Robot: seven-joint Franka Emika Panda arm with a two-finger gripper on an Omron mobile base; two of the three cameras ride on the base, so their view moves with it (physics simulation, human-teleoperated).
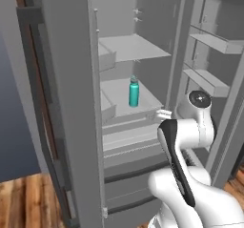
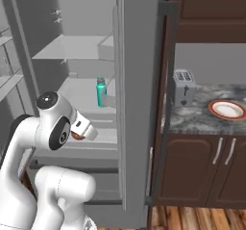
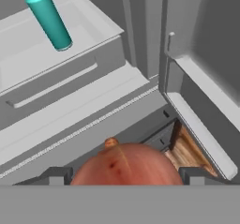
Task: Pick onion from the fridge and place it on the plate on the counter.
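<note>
The onion, a smooth orange-brown ball, sits between my two dark finger tips at the bottom of the hand view, and my gripper is shut on it. In the right base view a sliver of the onion peeks out beside the white hand, in front of the open fridge at the height of its lower shelves. The plate, orange-red rimmed with a white centre, lies on the marbled counter to the right of the fridge. In the left base view my arm hides the hand in front of the fridge.
A teal bottle stands upright on the middle fridge shelf, above the hand. A silver toaster stands on the counter between the fridge wall and the plate. The fridge door with its bins hangs open on the right.
</note>
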